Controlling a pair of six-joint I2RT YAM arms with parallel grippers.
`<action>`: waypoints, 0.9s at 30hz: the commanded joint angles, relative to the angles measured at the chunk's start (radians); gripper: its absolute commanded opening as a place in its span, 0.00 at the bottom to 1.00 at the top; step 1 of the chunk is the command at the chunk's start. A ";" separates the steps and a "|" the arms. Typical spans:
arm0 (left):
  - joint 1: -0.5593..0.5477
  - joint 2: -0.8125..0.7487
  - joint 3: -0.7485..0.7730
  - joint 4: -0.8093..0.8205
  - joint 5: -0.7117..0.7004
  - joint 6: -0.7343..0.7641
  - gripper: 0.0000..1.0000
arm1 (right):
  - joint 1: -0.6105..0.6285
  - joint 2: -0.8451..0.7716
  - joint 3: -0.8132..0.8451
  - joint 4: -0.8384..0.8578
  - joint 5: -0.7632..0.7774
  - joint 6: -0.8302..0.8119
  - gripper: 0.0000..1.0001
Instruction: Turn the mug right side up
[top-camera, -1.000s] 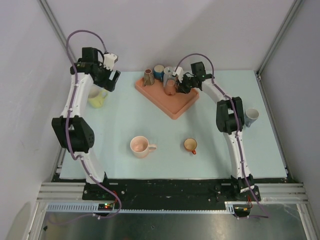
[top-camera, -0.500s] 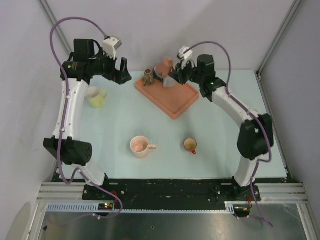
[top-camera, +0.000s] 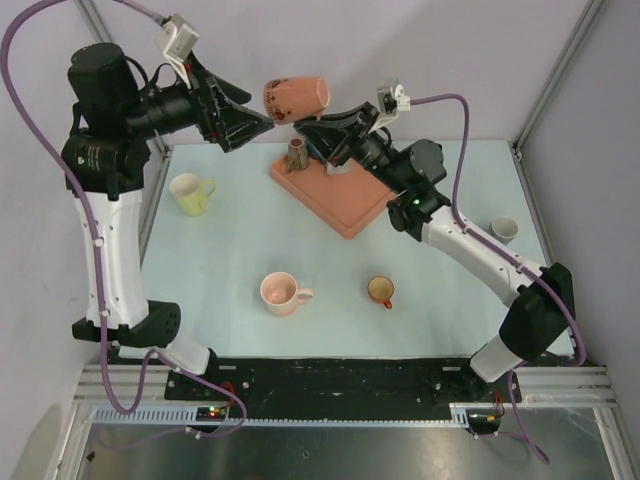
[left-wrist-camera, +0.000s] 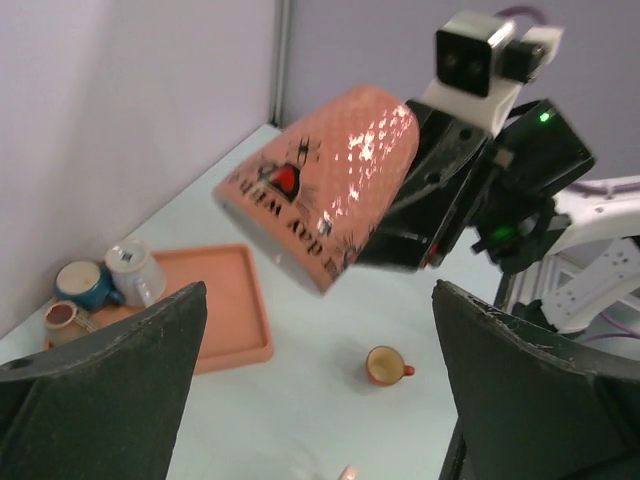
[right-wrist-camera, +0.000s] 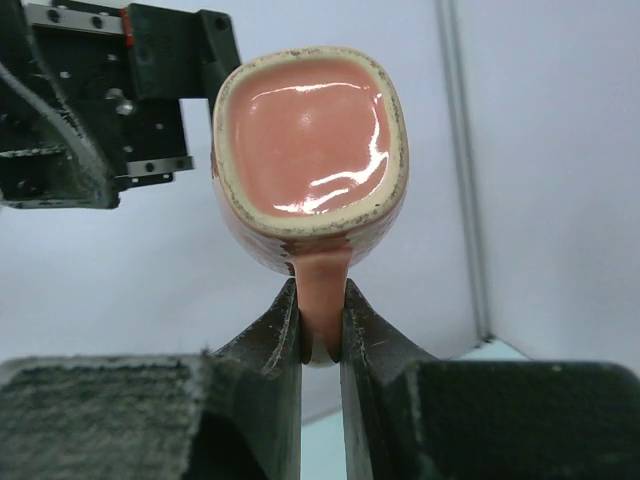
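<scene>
The salmon-pink mug (top-camera: 296, 97) hangs high above the table, lying on its side. My right gripper (top-camera: 323, 119) is shut on its handle from below. In the right wrist view one glossy pink end of the mug (right-wrist-camera: 308, 135) faces the camera, and the handle is pinched between the fingers of the right gripper (right-wrist-camera: 322, 325). My left gripper (top-camera: 258, 118) is open, just left of the mug and pointing at it without touching. In the left wrist view the mug (left-wrist-camera: 320, 190) sits above and between the spread jaws of the left gripper (left-wrist-camera: 318, 300).
An orange tray (top-camera: 345, 205) at the back centre holds a brown mug (top-camera: 297, 153) and others partly hidden. On the table stand a yellow mug (top-camera: 190, 192), a pink mug (top-camera: 282, 293), a small orange cup (top-camera: 380, 290) and a grey cup (top-camera: 504, 229).
My right gripper has lifted the salmon mug off the tray and high into the air, turning it sideways. My left arm has risen and swung its open gripper toward the mug.
</scene>
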 joint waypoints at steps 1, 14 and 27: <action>-0.012 -0.012 0.024 0.077 0.067 -0.140 0.96 | 0.042 -0.013 0.016 0.216 0.021 0.119 0.00; -0.044 -0.016 -0.018 0.305 0.222 -0.423 0.65 | 0.104 0.088 0.092 0.222 -0.046 0.193 0.00; -0.044 -0.021 -0.168 0.471 0.235 -0.617 0.00 | 0.130 0.240 0.167 0.177 -0.147 0.167 0.00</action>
